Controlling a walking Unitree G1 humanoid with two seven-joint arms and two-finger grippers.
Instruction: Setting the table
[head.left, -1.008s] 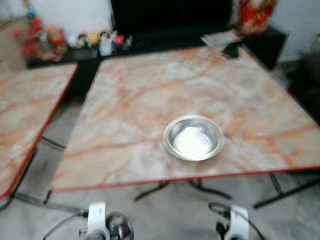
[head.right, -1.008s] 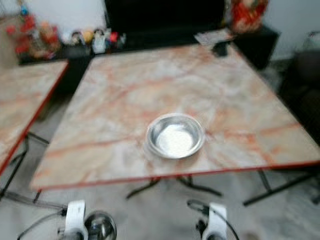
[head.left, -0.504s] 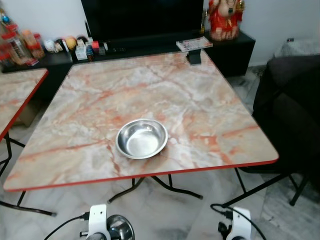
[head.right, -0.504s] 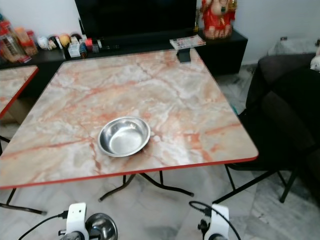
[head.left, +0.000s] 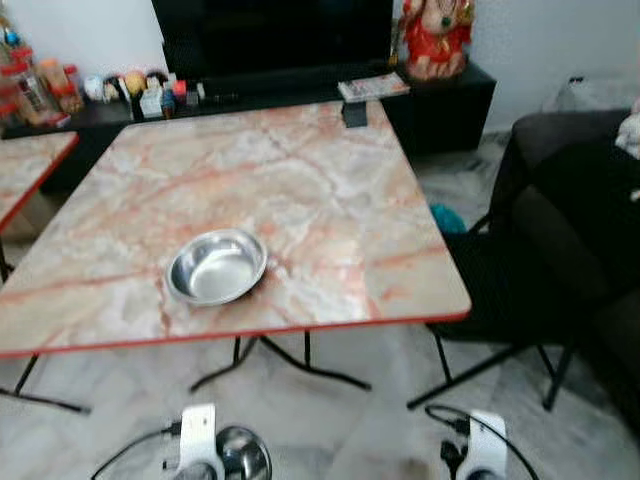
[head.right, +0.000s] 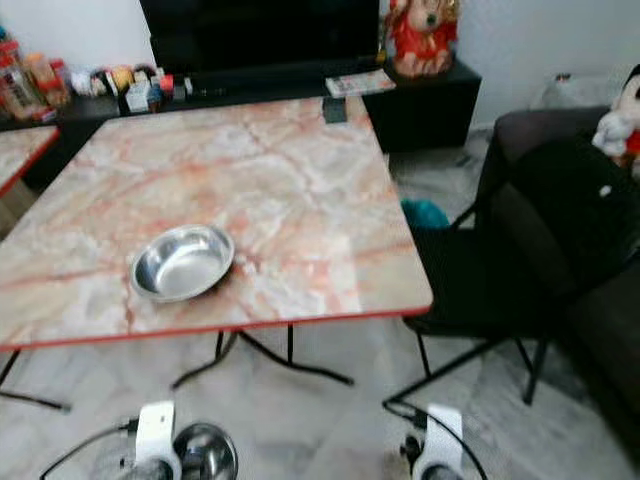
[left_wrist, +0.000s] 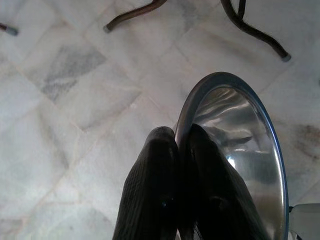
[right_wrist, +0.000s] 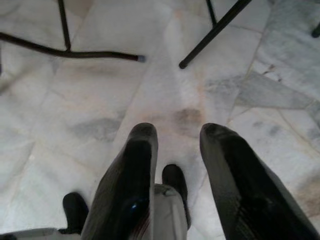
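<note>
Surface (head.left: 300, 190): glossy marble-look top w/ red edge trim. Bowl on it (head.left: 216, 267): polished metal, mirror-shiny. Held bowl (left_wrist: 240, 150): same shiny steel, reflective inside. Left claw (left_wrist: 182, 137) fingers: matt black, fine-ribbed. Floor (right_wrist: 90, 100): smooth pale marble tiles, slight sheen.

Bowl (head.left: 216, 267) on table (head.left: 330, 200) near front edge; chair (head.left: 520, 260) right of table

**Where the cameras look**

The two eye views look down from the head at the same marble table (head.left: 300, 190) and floor (head.left: 330, 420) (one sits a bit to the side). Each wrist view looks down at a slant, from well above the floor tiles and table legs (right_wrist: 75, 52).
</note>
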